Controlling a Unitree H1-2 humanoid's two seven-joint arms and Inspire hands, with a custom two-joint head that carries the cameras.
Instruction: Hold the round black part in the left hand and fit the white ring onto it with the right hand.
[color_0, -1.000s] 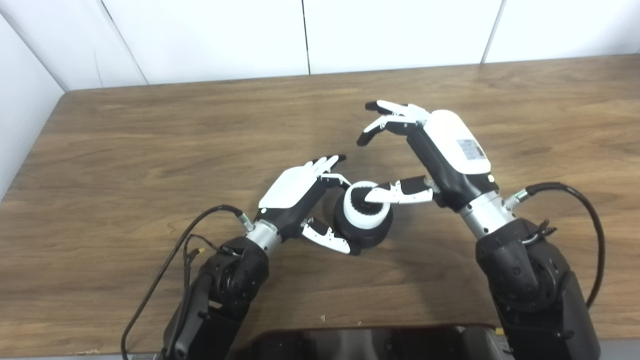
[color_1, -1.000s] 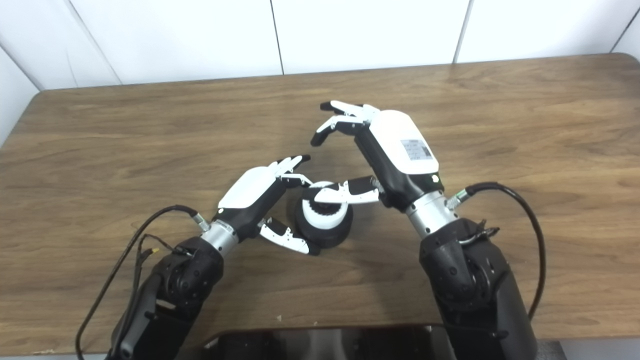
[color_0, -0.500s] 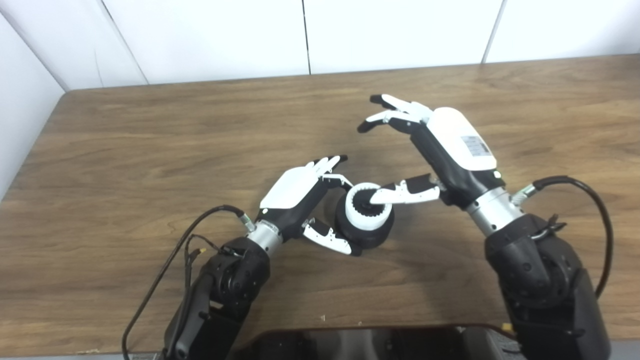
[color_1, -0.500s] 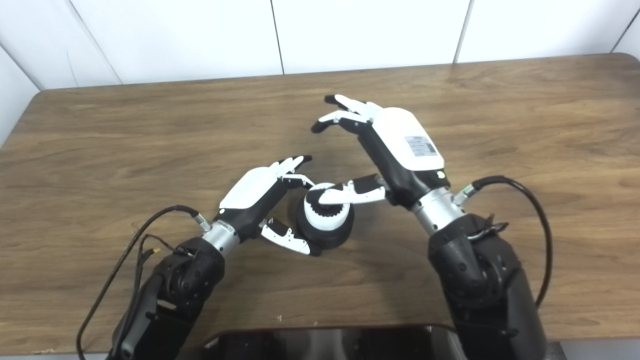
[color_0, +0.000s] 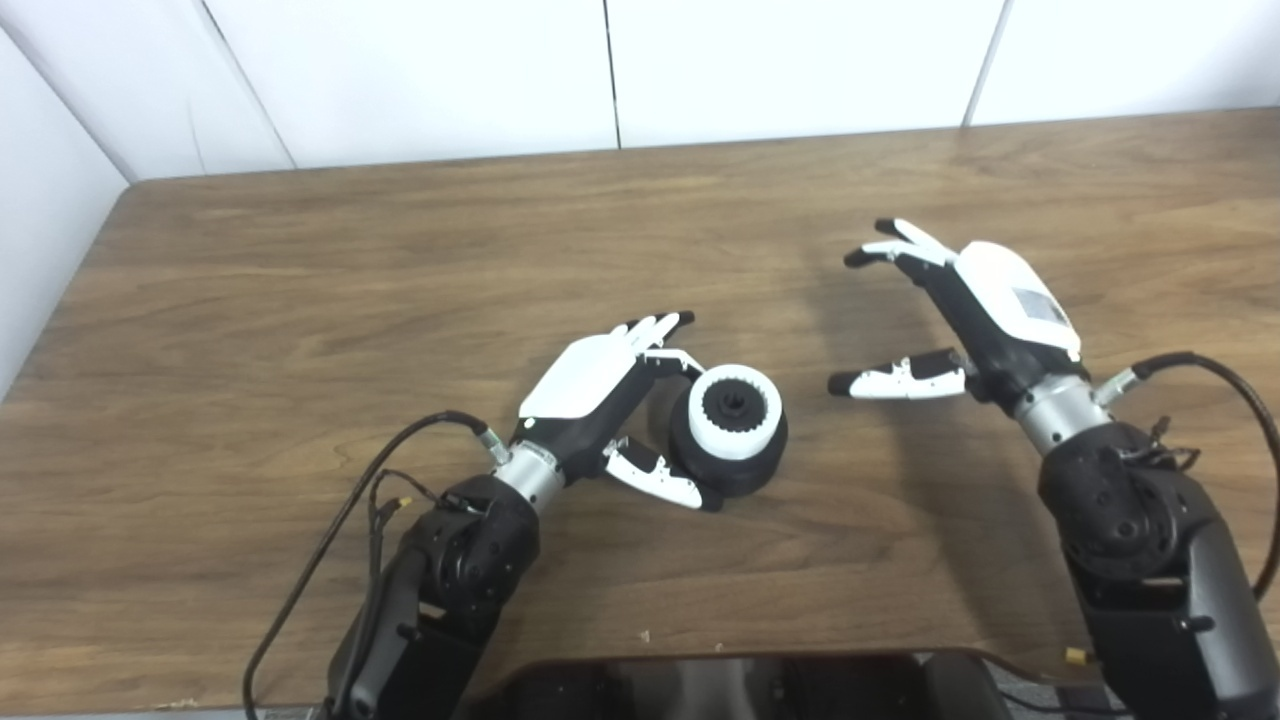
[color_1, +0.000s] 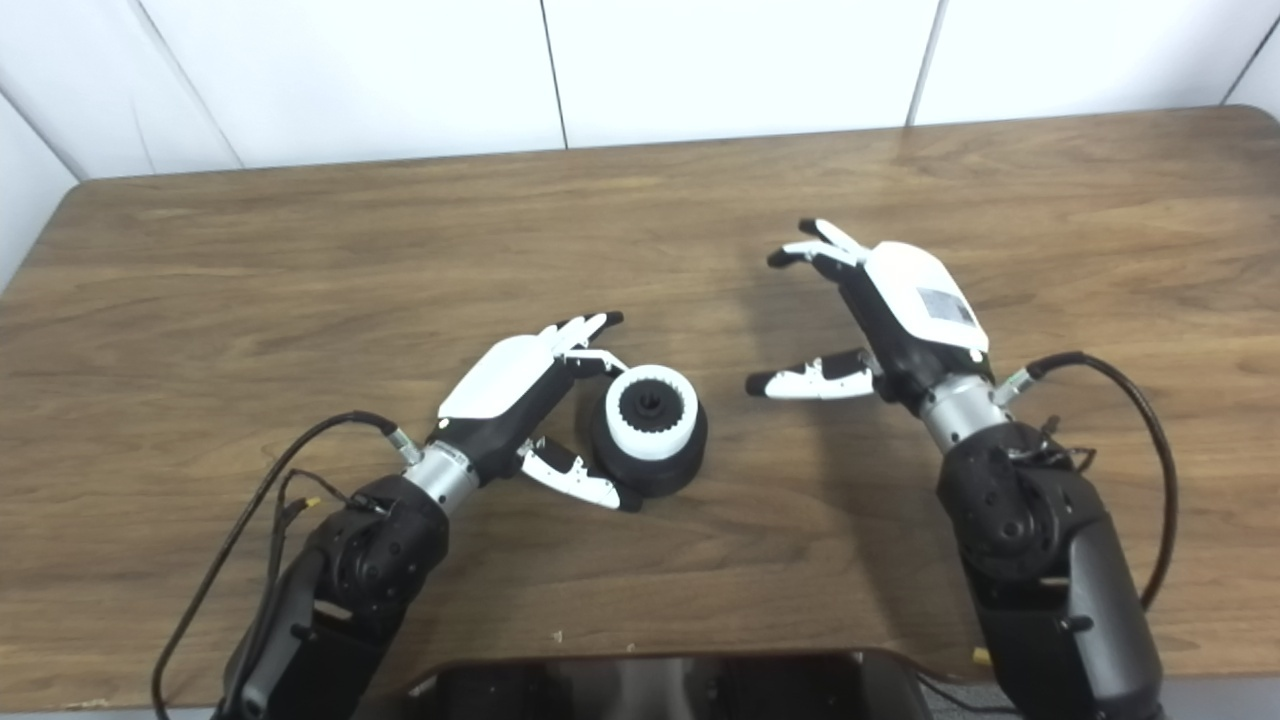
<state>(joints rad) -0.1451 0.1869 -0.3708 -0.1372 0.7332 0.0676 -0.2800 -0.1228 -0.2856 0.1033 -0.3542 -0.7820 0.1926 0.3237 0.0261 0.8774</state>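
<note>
While the white ring (color_0: 736, 411) already sat seated on top of the round black part (color_0: 729, 463), both stood upright on the table (color_0: 300, 300) near the middle of its front half, the part's round face pointing up and slightly toward the right hand. The left hand (color_0: 610, 385) cupped the black part from its left side, fingers and thumb curled around it and touching it. The right hand (color_0: 965, 320) hovered well apart to the right with fingers spread and nothing in them, so the left hand was plainly the nearer one and, by my judgement, the fitting looked done.
</note>
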